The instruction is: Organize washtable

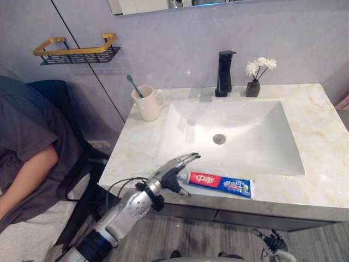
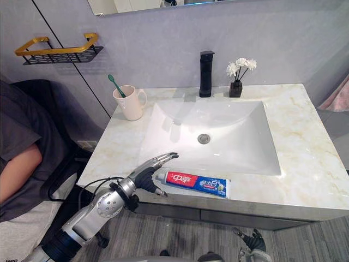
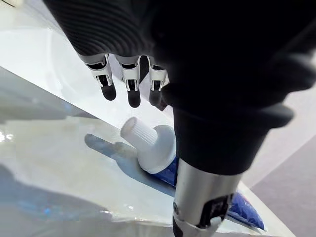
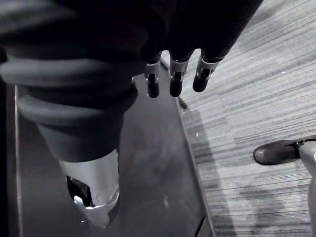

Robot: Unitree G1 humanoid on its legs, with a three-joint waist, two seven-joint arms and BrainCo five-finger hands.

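Note:
A red and blue toothpaste tube [image 1: 221,183] lies flat along the front edge of the marble counter [image 1: 316,136], its white cap [image 3: 143,140] pointing left. My left hand [image 1: 169,173] hovers at the cap end, open. Its fingers [image 3: 128,84] are straight above the cap and its thumb is down beside the cap, with nothing held. A cream cup [image 1: 147,102] with a green toothbrush [image 1: 134,85] stands at the counter's back left. My right hand [image 1: 274,240] hangs low below the counter, near the floor, fingers [image 4: 173,79] relaxed and empty.
The white sink basin [image 1: 180,117] takes the counter's middle. A black tap [image 1: 224,73] and a small dark vase of white flowers [image 1: 253,84] stand behind it. A gold and black wall shelf [image 1: 76,52] hangs upper left. A person in a grey shirt [image 1: 27,147] is close at left.

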